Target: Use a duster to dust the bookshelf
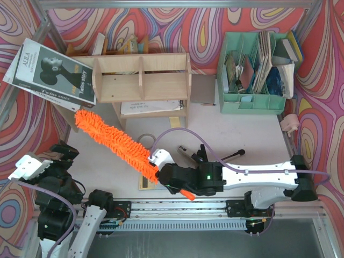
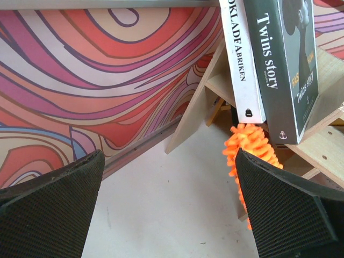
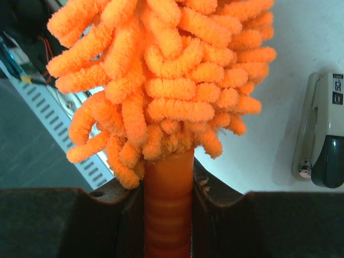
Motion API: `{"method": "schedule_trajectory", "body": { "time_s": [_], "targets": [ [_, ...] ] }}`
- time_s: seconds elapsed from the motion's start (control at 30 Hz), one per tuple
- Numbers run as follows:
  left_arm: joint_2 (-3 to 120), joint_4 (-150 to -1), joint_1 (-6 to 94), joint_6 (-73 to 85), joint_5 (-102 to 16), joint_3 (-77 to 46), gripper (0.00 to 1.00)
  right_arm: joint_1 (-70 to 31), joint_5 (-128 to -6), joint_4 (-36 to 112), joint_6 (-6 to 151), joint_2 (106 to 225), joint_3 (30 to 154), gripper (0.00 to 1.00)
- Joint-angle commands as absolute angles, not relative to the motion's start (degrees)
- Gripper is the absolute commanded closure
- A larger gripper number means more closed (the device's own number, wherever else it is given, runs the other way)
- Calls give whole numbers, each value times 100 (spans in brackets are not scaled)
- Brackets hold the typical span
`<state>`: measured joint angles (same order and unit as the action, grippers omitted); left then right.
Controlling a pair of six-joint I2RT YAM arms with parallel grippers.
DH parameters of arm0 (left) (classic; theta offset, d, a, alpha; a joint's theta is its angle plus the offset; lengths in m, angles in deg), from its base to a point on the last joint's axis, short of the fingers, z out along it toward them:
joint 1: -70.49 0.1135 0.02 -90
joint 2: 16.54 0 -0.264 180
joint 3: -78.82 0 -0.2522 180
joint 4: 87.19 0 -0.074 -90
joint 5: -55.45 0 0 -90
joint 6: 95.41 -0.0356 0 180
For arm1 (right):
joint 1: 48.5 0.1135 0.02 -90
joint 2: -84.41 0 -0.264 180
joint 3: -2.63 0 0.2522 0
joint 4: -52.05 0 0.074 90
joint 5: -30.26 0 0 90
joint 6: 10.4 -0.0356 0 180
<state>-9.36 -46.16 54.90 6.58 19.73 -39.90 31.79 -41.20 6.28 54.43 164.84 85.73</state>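
Pinching the thin handle of the duster (image 1: 115, 142) with the right gripper (image 1: 161, 173), fingers (image 3: 269, 226) pressing on it from both sides just behind the fluffy head. Holding the duster slantwise over the table (image 1: 252, 140), its tip reaching up-left to just beside the lower left corner of the bookshelf (image 1: 141, 75); touching or not, cannot tell. Crossing over a flat yellowish item (image 1: 144, 183) and partly hiding it. Hanging near a stapler (image 3: 320, 134) lying on the table right of the head.

Stretching the right arm leftward along the near edge, low and nearly straight. Resting the left arm folded at the near left corner, with the left gripper (image 2: 169, 188) spread wide, holding nothing, facing the bookshelf's left end.

Leaning against that end: a dark book (image 2: 285, 64) titled "Twins story", with a white book (image 2: 242, 54) beside it. Lying under the compartments: loose papers (image 1: 148, 106). Standing at far right: a green organiser (image 1: 252, 102), crammed with booklets and papers.
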Motion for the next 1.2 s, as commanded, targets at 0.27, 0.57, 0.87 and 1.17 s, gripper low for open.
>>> {"method": "schedule_trajectory", "body": {
  "time_s": [0.27, 0.57, 0.87, 1.17],
  "targets": [
    [-894, -4722, 5520, 599, 2030, -4040, 1, 3193, -3753, 85, 4921, 14939, 7392, 100],
    [-641, -4618, 5520, 640, 2006, -3970, 2, 3185, -3032, 203, 4296, 14617, 6962, 100],
    [-674, -4618, 5524, 629, 2102, -3979, 1, 2971, -2660, 627, 4407, 14812, 6984, 100],
    [-501, -4627, 5520, 636, 1851, -3979, 2, 2537, -3357, 2023, 4852, 15451, 7130, 100]
  ]
}}
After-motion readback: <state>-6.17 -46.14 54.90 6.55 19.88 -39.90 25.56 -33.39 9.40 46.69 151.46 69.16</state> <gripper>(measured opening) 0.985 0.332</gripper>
